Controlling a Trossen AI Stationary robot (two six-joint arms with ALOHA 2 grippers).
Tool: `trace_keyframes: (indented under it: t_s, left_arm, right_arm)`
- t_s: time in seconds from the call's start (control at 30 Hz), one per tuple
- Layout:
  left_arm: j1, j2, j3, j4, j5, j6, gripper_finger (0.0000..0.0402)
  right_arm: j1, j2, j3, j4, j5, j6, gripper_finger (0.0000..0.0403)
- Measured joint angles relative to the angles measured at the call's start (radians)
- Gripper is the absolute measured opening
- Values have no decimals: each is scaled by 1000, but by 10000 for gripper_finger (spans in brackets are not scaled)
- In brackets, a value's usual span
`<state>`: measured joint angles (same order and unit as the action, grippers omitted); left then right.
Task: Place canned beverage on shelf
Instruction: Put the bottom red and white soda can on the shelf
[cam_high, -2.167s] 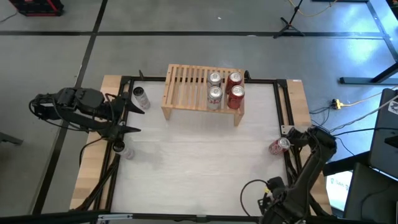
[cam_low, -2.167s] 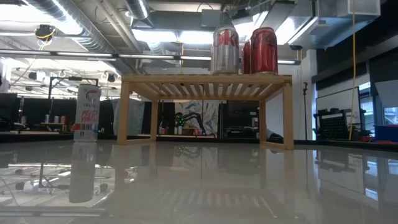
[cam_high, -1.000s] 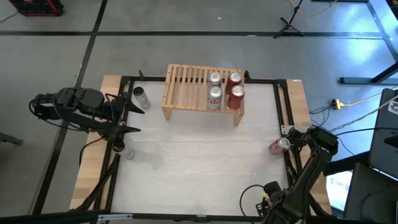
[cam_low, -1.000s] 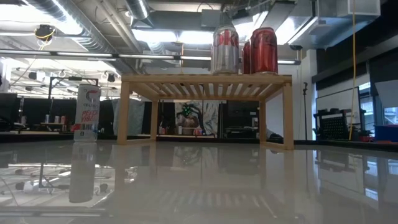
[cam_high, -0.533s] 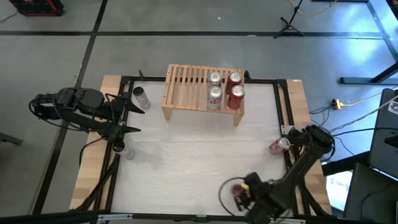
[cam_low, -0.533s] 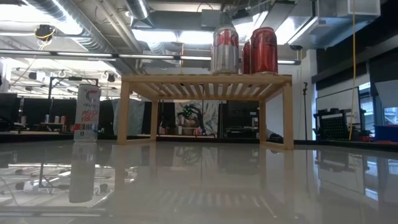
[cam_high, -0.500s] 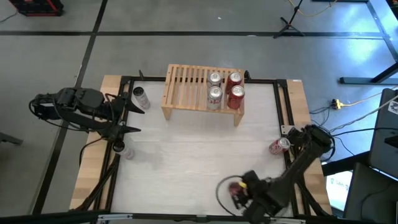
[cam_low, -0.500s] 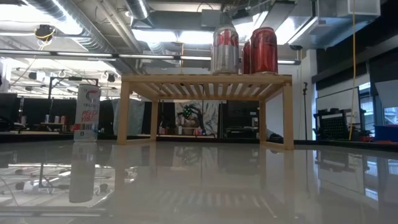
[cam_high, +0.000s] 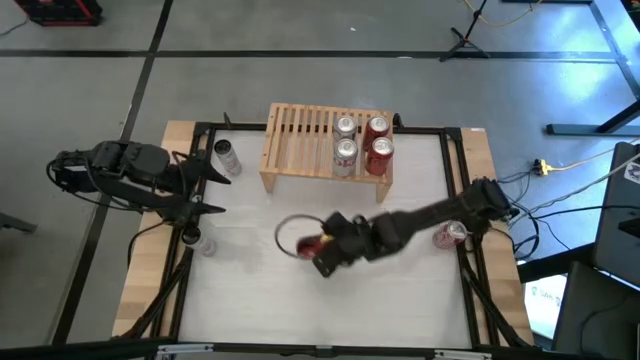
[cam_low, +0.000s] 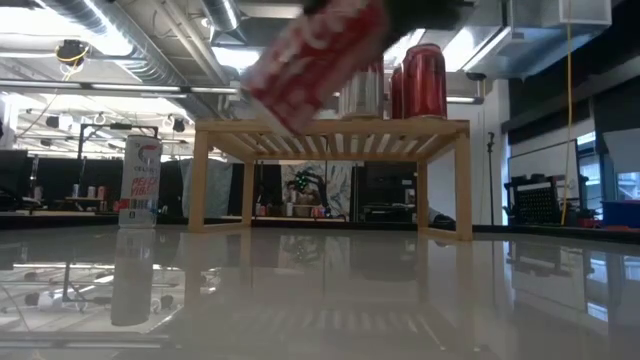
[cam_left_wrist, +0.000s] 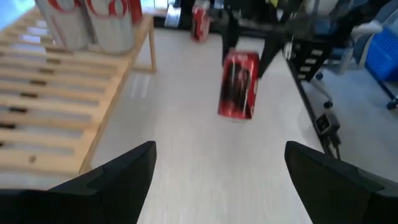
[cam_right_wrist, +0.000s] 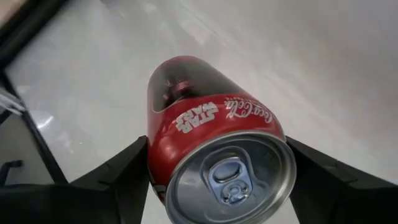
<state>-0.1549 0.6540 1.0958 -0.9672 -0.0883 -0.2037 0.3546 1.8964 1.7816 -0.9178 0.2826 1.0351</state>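
Observation:
The shelf (cam_high: 300, 150), a low light-wood rack with a slatted top, stands at the table's far side with several cans on its right half. A red can (cam_high: 312, 244) hangs tilted above the table's middle, in front of the shelf, with my right gripper (cam_high: 322, 248) shut on it. The same can shows in the low view (cam_low: 315, 55) and in the left wrist view (cam_left_wrist: 239, 84). At the table's left edge my left gripper (cam_high: 212, 188) waits open with nothing between its fingers. My right gripper pinches the red can's side wall near its top end (cam_right_wrist: 155, 155) between its two fingers, one on each side. The fingers reach in from the table's right, slanting down. The can is lifted clear of the table and tilted, with its tab end toward the wrist.
A white and red can (cam_high: 227, 158) stands on the table left of the shelf. Another red can (cam_high: 448, 235) sits at the right edge, beside the right arm. A pale can (cam_high: 205, 243) is near the left edge. Open table lies in front of the shelf.
My right gripper has swung from the table's near right corner toward the middle and the shelf, rising and rolling its wrist. The red can has travelled with it, clear of the table, and now hangs tilted.

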Motion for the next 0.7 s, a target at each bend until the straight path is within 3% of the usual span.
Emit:
trace_keyframes:
  t_s: [0.2, 0.37, 0.53, 0.7]
  left_arm:
    - [-1, 0, 0, -59, 0, -22, 348]
    - [-1, 0, 0, -62, 0, -22, 348]
    - [-1, 0, 0, -62, -8, -4, 348]
    - [-1, 0, 0, -62, -31, 1, 348]
  right_arm:
    - [-82, 35, 137, 57, -23, -263, 284]
    - [-130, 138, 318, -69, -115, -377, 284]
    - [-160, 233, 454, -255, -169, -401, 284]
    - [-168, 289, 478, -354, -181, -365, 284]
